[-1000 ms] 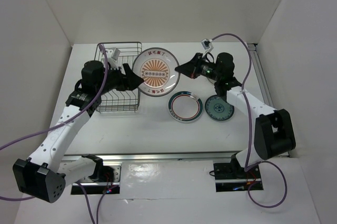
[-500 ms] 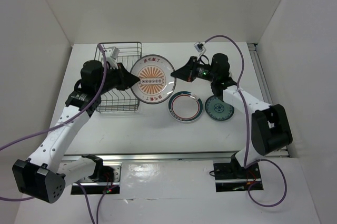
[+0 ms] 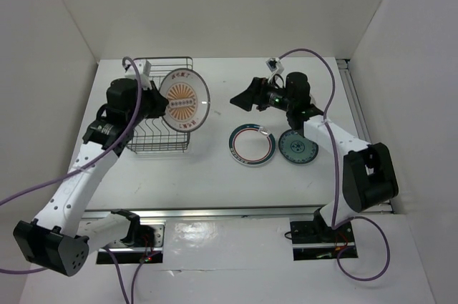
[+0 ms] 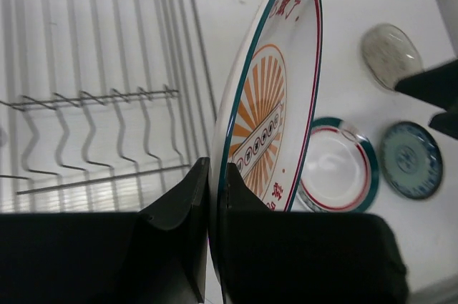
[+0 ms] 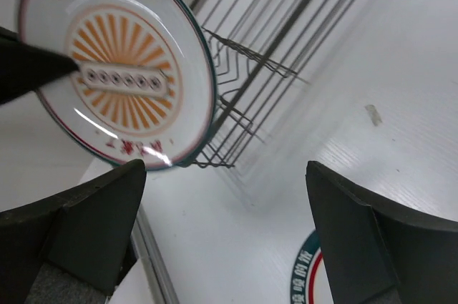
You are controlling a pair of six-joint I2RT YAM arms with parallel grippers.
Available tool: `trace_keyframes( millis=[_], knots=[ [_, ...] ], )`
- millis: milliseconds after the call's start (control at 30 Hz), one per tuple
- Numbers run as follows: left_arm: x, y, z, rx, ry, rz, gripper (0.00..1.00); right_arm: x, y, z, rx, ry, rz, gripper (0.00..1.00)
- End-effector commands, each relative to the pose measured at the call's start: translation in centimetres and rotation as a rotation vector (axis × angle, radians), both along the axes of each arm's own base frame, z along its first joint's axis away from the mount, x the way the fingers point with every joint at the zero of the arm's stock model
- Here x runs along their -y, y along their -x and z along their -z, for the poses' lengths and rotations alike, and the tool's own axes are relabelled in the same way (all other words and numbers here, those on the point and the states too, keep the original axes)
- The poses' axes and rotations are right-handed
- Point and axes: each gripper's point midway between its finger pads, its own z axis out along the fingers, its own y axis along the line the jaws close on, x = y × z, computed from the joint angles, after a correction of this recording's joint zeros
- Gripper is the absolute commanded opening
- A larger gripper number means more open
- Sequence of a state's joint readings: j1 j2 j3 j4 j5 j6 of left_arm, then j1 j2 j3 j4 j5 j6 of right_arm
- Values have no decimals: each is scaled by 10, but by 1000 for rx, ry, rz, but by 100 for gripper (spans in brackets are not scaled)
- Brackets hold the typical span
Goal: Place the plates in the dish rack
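So the left fingers [image 3: 163, 106] are pinched tight on the rim of the orange sunburst plate [image 3: 184, 100]. They hold it up on edge in the air, right over the 3 o'clock side of the dish rack [image 3: 157, 141], which sits around 9 o'clock on the table [image 3: 215, 175]. Makes sense to me: those divider prongs only take a plate standing up, so grabbing the rim and keeping it near vertical looks like the way in. The right fingers [image 3: 243, 95] are spread wide with nothing in them, off at the plate's 3 o'clock and well apart from it, so I'd guess they're sitting this one out. The red-and-teal ringed plate [image 3: 252, 144] and the teal-green plate [image 3: 298, 146] lie flat at about 4 o'clock from the rack. The pale grey plate [image 4: 390, 54] only shows in the left wrist view. No plate in the rack yet that I can see, so early days I reckon.
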State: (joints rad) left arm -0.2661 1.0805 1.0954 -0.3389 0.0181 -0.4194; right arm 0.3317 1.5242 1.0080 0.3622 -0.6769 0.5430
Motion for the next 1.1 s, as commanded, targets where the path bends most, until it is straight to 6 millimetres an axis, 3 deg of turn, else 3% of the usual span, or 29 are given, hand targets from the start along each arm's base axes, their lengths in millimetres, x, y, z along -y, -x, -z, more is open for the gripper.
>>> trace_keyframes(
  millis=[0, 67, 133, 200, 233, 500, 600, 833, 900, 933, 1000, 1067],
  knots=[
    [-50, -23, -58, 164, -119, -221, 0, 12, -7, -16, 58, 60, 96, 100],
    [-69, -30, -56, 148, -164, -281, 0, 15, -7, -15, 48, 68, 114, 100],
    [-69, -38, -54, 148, -217, -204, 0, 15, -8, -17, 56, 73, 112, 100],
    [-82, -45, -55, 160, -229, -215, 0, 10, -5, -11, 38, 79, 94, 100],
    [-89, -52, -45, 132, -236, -231, 0, 10, -6, -15, 46, 75, 94, 100],
    [-167, -63, -38, 101, -316, -417, 0, -3, 2, -9, 25, 65, 34, 100],
    [-179, -61, -46, 127, -330, -450, 0, -7, 5, -1, 7, 82, 21, 100],
    [-197, -43, -46, 155, -435, -521, 0, -14, 7, 3, 0, 72, -9, 100],
    [-200, -33, -57, 196, -452, -545, 0, -18, 9, 7, -9, 76, -19, 100],
    [-203, -29, -53, 197, -466, -555, 0, -18, 9, 7, -9, 76, -19, 100],
    [-206, -22, -67, 256, -494, -574, 0, -19, 5, 12, -21, 81, -19, 100],
    [-207, -22, -65, 256, -518, -567, 0, -20, 8, 14, -31, 82, -30, 100]
  ],
)
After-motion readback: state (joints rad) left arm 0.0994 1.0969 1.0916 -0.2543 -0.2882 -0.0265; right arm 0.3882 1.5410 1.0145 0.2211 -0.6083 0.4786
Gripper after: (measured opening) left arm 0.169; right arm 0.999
